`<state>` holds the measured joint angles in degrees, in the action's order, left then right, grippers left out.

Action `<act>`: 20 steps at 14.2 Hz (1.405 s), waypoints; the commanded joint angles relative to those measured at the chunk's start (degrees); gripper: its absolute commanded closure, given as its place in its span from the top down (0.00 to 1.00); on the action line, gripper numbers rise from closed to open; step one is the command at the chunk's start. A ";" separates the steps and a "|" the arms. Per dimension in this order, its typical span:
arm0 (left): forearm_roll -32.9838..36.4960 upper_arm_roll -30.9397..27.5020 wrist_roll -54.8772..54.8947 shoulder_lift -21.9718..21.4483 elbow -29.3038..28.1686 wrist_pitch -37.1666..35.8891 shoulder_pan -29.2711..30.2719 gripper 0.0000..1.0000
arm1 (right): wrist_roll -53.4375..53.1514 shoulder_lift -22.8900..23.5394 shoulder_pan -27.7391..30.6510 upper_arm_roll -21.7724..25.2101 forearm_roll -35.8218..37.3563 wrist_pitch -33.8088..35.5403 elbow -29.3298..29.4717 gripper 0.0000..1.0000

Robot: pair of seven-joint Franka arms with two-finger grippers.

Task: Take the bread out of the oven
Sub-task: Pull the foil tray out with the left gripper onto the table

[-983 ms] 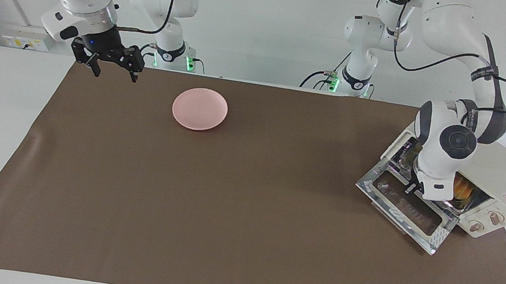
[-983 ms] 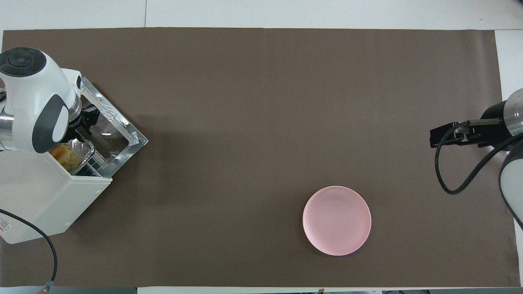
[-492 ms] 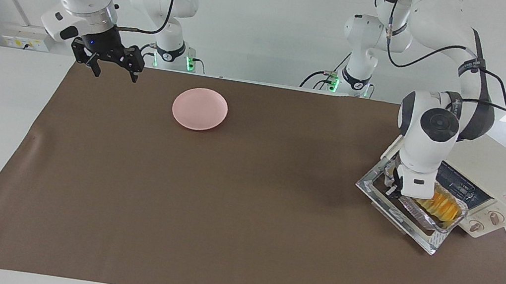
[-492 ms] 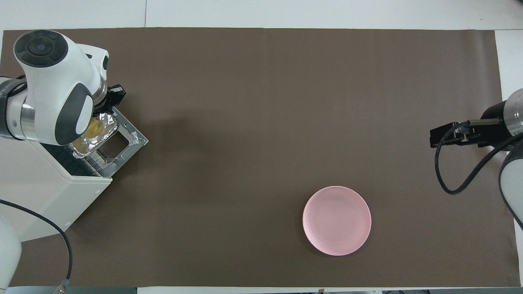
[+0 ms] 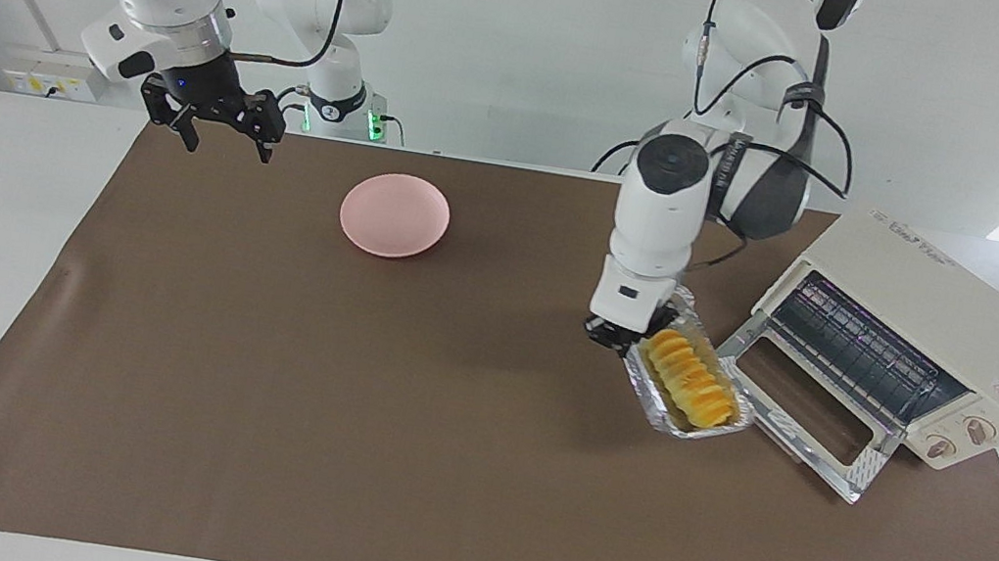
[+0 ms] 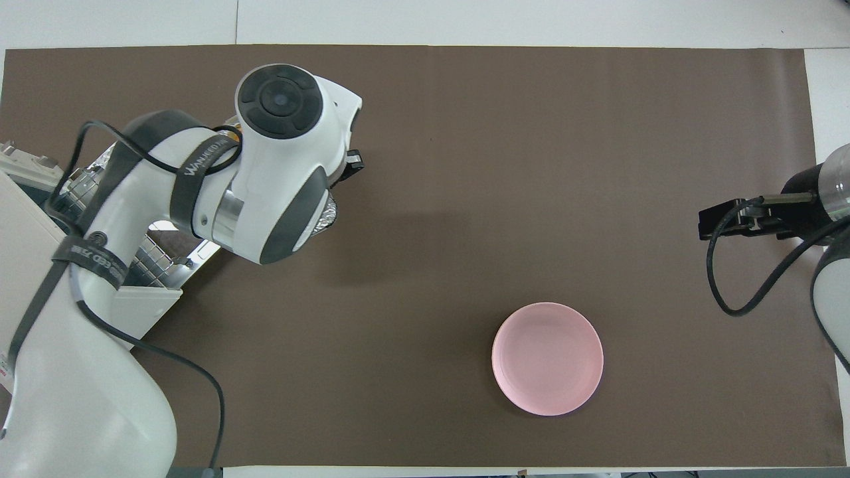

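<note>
The bread (image 5: 691, 378), a ridged golden-yellow loaf, lies in a crinkled silver foil tray (image 5: 729, 422). My left gripper (image 5: 625, 337) is shut on that tray's rim and holds it over the mat, beside the oven's lowered glass door (image 5: 820, 420). The cream-white oven (image 5: 941, 307) stands open at the left arm's end of the table, its wire rack bare. In the overhead view the left arm hides the bread, and only a bit of foil tray (image 6: 329, 216) shows. My right gripper (image 5: 224, 133) hangs open over the mat's edge at the right arm's end and waits.
A pink plate (image 5: 394, 214) sits on the brown mat (image 5: 399, 424), nearer to the robots than the mat's middle; it is also in the overhead view as the plate (image 6: 547, 358). A black cable runs off the oven at the table's end.
My left gripper closed on the foil tray inside the oven, pulled it out over the door, and carried it with the bread toward the mat's middle. The right arm has not moved.
</note>
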<state>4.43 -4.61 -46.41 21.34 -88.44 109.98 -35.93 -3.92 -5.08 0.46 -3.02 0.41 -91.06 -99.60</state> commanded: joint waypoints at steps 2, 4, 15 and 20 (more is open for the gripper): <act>-5.20 0.12 3.34 0.81 1.43 2.15 -3.70 0.00 | 1.55 -0.19 1.12 -0.67 0.03 0.88 0.28 1.00; -6.18 0.12 4.48 1.07 -0.31 3.30 -6.33 0.00 | 1.63 -0.19 1.12 -0.67 0.03 0.97 0.28 1.00; -10.32 0.48 6.77 5.29 -1.39 8.67 -10.74 1.00 | 1.55 -0.19 1.12 -0.67 0.03 0.88 0.28 1.00; -11.81 -0.14 6.68 -2.51 -1.03 2.97 -5.58 1.00 | 1.55 -0.19 1.12 -0.67 0.03 0.97 0.28 1.00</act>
<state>-5.22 -4.35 -40.68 24.45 -88.25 116.85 -45.24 -3.92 -5.08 0.46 -3.02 0.41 -91.06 -99.60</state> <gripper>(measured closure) 0.286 0.000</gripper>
